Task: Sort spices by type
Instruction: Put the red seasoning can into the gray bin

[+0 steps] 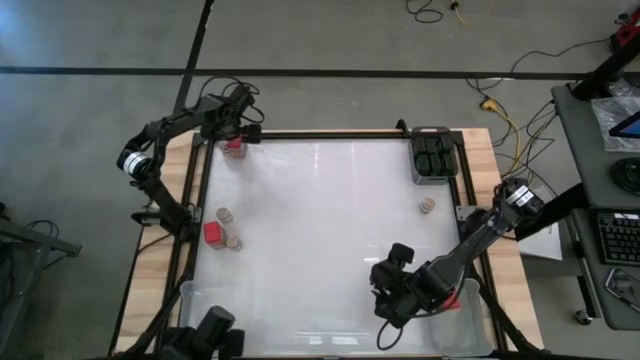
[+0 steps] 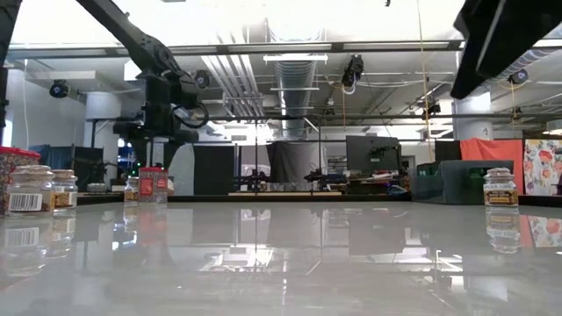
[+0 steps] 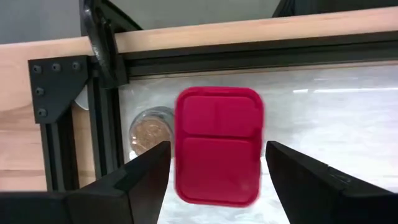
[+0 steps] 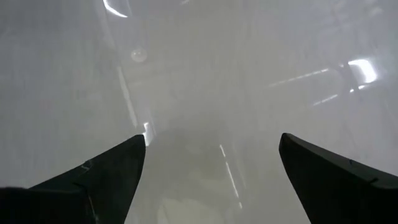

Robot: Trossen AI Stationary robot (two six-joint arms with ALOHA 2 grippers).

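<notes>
My left gripper (image 1: 236, 138) is at the table's far left corner, part open above a red-topped blocky spice jar (image 3: 219, 146). A round tan-lidded jar (image 3: 151, 130) stands right beside it. Another red-topped jar (image 1: 212, 233) and two tan-lidded jars (image 1: 225, 214) (image 1: 233, 242) stand near the left edge. A lone tan-lidded jar (image 1: 427, 205) stands toward the right edge. Black jars sit in a dark bin (image 1: 433, 155) at the far right corner. My right gripper (image 1: 388, 300) hangs open over the near right part of the table, with nothing between its fingers (image 4: 112, 168). My left gripper does not hold the red-topped jar; its two fingers are parted above it, toward two opposite sides of the lid. The fingers come from above, slanting down. The jar stands upright on the table.
The dark metal frame (image 3: 99, 124) and wooden border (image 1: 180, 160) run close behind the left gripper. A clear plastic bin (image 1: 470, 315) with something red in it (image 1: 452, 298) sits at the near right corner. The middle of the white table (image 1: 320, 230) is bare.
</notes>
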